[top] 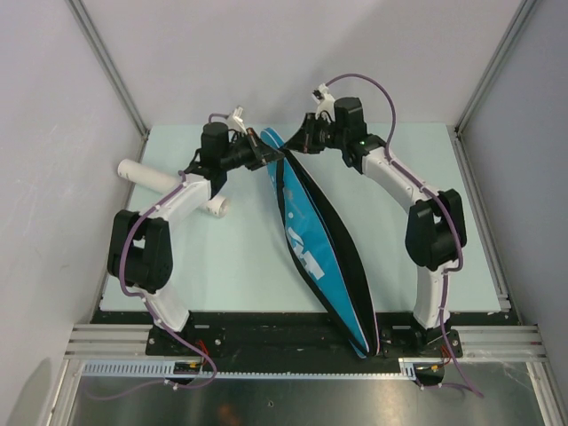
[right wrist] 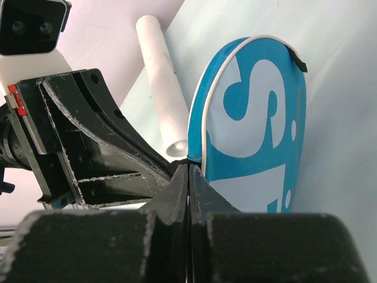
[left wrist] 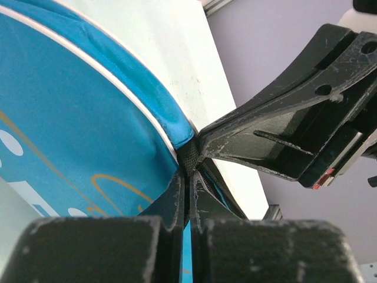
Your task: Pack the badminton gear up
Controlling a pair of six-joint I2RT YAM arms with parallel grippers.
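The long blue racket bag [top: 312, 244] with its black strap lies diagonally across the table, its far end between my grippers. My left gripper [top: 264, 155] is shut on the bag's black edge tab; in the left wrist view [left wrist: 189, 177] the blue bag [left wrist: 76, 118] fills the left. My right gripper [top: 297, 142] is shut on the bag's edge beside it, tip to tip with the left; in the right wrist view [right wrist: 188, 168] the bag's printed face [right wrist: 253, 118] stands at the right. The white tube [top: 169, 184] lies at the left, also in the right wrist view [right wrist: 159, 76]. Rackets and shuttlecocks are out of view.
The pale green table top [top: 222, 257] ends at a black rail near my bases. Grey walls and metal frame posts [top: 111, 71] close in the back and sides. The bag's near end [top: 362, 342] overhangs the front edge.
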